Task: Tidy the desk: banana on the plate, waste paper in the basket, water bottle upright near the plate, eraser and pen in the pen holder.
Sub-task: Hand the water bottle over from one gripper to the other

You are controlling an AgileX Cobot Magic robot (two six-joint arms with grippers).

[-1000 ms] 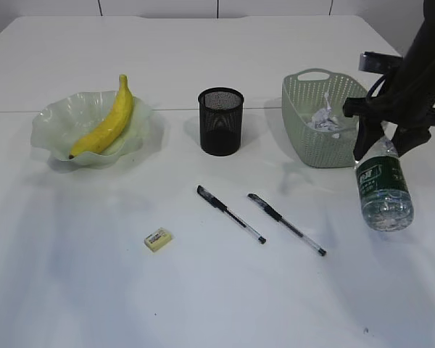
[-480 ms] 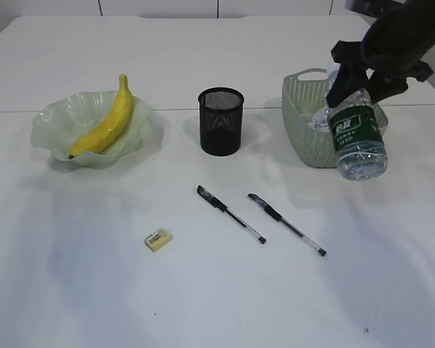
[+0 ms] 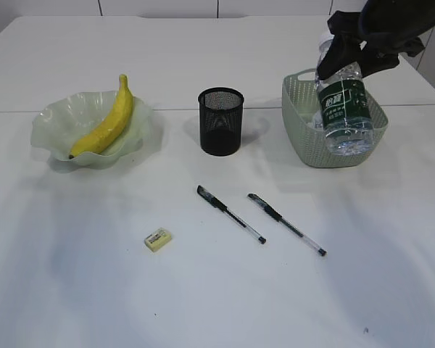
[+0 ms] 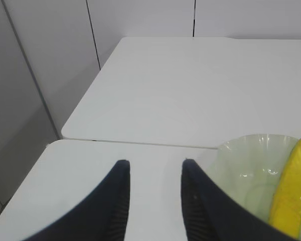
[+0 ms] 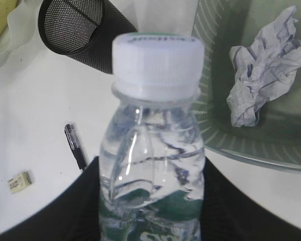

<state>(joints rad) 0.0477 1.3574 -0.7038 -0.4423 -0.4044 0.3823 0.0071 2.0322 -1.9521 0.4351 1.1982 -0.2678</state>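
Ext view: right gripper [image 3: 346,56] is up in the air at the top right, clamped on the upper part of the water bottle [image 3: 344,109]. Bottle hangs cap-up, slightly tilted, green label facing the cam, its lower half in front of the green basket [image 3: 299,123]. Crumpled waste paper [image 3: 318,119] is just visible inside the basket, mostly hidden behind the bottle. Banana [image 3: 106,122] lies in the pale green wavy plate [image 3: 47,127] at the left. Black mesh pen holder [image 3: 220,121] stands upright betw plate and basket, apart from both. Two pens lie flat on the white table [image 3: 94,290] in front of the holder: left pen [image 3: 230,213] and right pen [image 3: 286,224], roughly parallel, not touching. Eraser [image 3: 157,238] sits by itself nearer the cam, left of the pens.

Left wrist view: left gripper [image 4: 152,168] has its two dark fingers [image 4: 119,201] spread w/ a bare gap betw them, nothing held. It hovers over the table edge; plate rim [image 4: 241,150] and banana [image 4: 291,196] show at the lower right.

Right wrist view: bottle [image 5: 153,150] fills the centre, white cap [image 5: 157,60] toward the cam, dark gripper fingers [image 5: 85,201] on both sides of its body. Below are the pen holder [image 5: 78,32], one pen tip [image 5: 75,145], eraser [image 5: 20,182], and the paper ball [image 5: 261,85] in the basket [image 5: 215,135]. Whether the bottle is directly over the basket is hard to say from here — prob. beside its near wall.
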